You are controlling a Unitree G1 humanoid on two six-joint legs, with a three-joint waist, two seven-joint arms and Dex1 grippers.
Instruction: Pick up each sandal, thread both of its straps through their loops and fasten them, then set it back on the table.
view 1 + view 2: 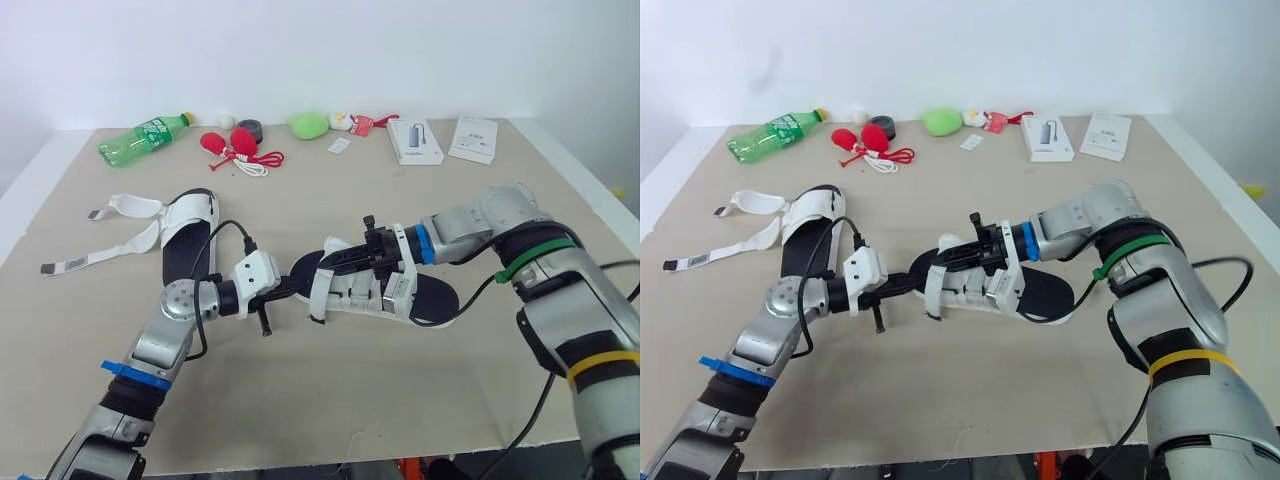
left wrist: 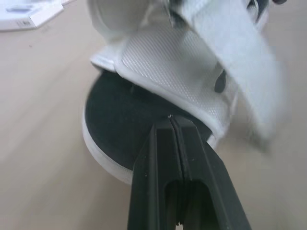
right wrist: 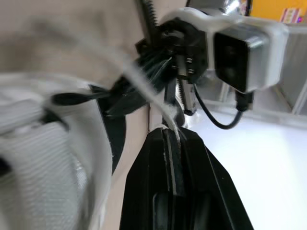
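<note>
Where the sandal [image 1: 345,292] sits, about the middle of the table [image 1: 350,400] and a little toward the near edge, both claws meet at it. Its dark sole runs toward the right edge, with the white upper at the end nearer the left. I cannot tell whether that end is lifted off the cloth.

The right claw [image 3: 169,130] is pressed together on a thin white strap [image 3: 148,93] of this sandal, which runs out from between its two black fingers. The left claw [image 2: 171,120] comes in from the left side. Its fingers are pressed flat against each other with no gap, and their tips rest on the black footbed just beside the white upper.

The second sandal [image 1: 185,250] lies flat toward the left edge, well apart from the first. Its loose straps [image 1: 130,207] are undone and spread out on the table toward that edge.

Along the far edge, a green bottle [image 1: 145,138] lies on its side near the far left corner. Next come some red things [image 1: 230,145] with a cord, a black ring [image 1: 248,129] and a green lump [image 1: 308,124]. Two flat white boxes [image 1: 415,140] lie side by side nearer the far right corner.
</note>
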